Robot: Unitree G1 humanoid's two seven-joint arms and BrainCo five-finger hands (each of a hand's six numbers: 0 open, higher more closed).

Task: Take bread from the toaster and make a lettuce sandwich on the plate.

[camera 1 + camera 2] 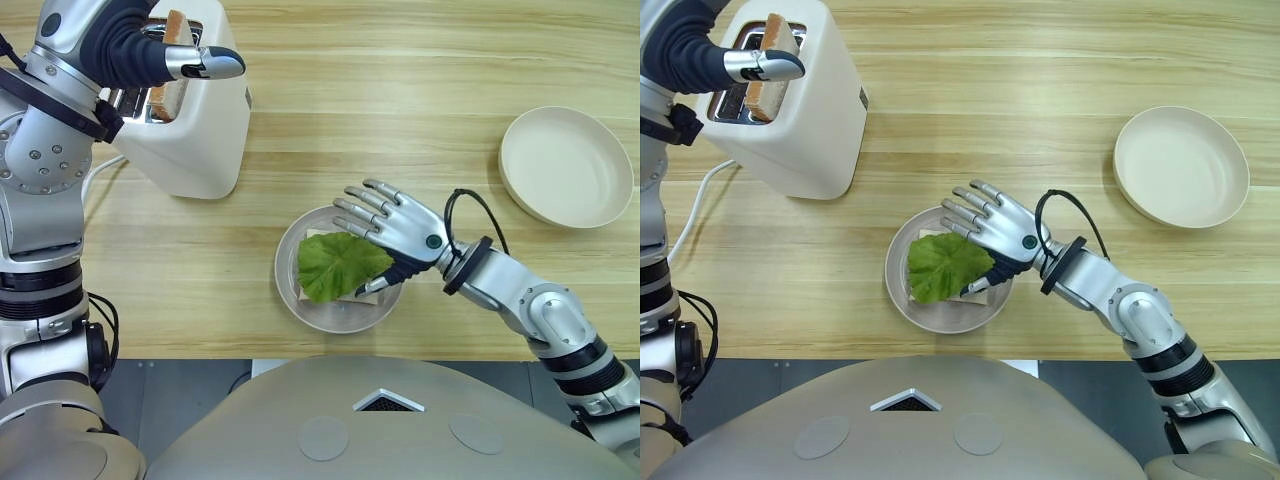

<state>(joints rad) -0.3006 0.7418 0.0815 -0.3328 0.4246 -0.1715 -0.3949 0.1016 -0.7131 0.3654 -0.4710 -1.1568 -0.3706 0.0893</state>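
- The left hand (188,62) is over the white toaster (205,135) at the far left of the wooden table (400,90). One finger lies across the bread slice (773,35) that stands in the slot; I cannot tell if the hand grips it.
- The right hand (400,225) is over the right rim of the plate (288,285), with fingers stretched apart and holding nothing.
- On the plate, a lettuce leaf (335,265) lies on another bread slice (318,236).
- A cream bowl (565,165) sits well apart at the right.
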